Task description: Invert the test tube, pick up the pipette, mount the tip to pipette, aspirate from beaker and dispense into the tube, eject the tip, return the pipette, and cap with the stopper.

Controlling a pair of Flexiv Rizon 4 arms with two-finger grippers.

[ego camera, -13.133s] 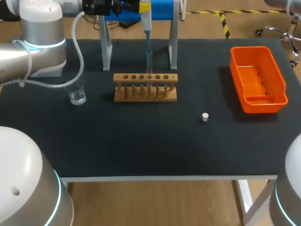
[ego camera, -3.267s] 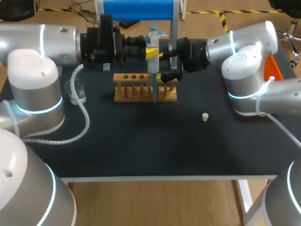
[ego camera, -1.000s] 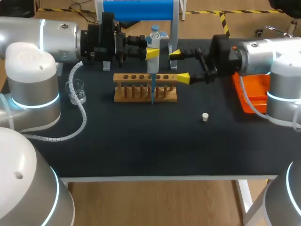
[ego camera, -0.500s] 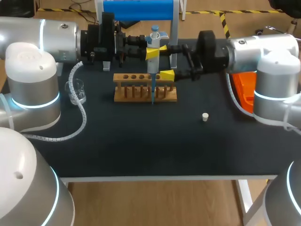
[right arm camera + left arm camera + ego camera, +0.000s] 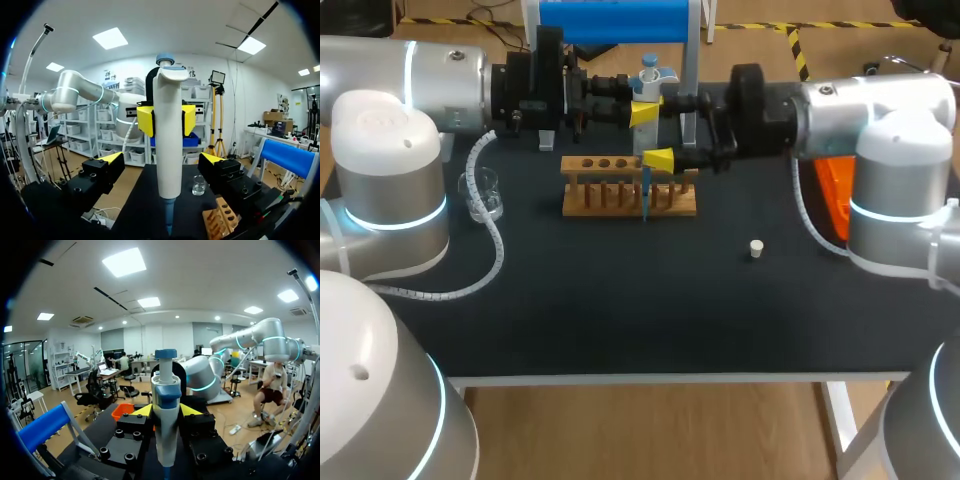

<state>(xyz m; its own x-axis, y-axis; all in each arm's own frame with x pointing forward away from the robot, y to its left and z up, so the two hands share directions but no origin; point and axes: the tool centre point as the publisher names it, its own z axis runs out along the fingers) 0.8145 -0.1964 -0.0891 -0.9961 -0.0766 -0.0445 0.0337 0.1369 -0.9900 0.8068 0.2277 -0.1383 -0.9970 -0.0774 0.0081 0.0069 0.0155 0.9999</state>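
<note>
Pretty bright and even here, light coming from overhead, soft sheen on my left arm (image 5: 390, 150) and right arm (image 5: 885, 100), the black table (image 5: 620, 300) soaks it up with barely any shadows, pipette (image 5: 168, 125) lit flat.

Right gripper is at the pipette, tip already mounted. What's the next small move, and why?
Probably close the right gripper on the white body of the pipette. Its fingers stand open on either side of the body without touching it, while the left gripper, clamped higher up, holds it upright.
</note>
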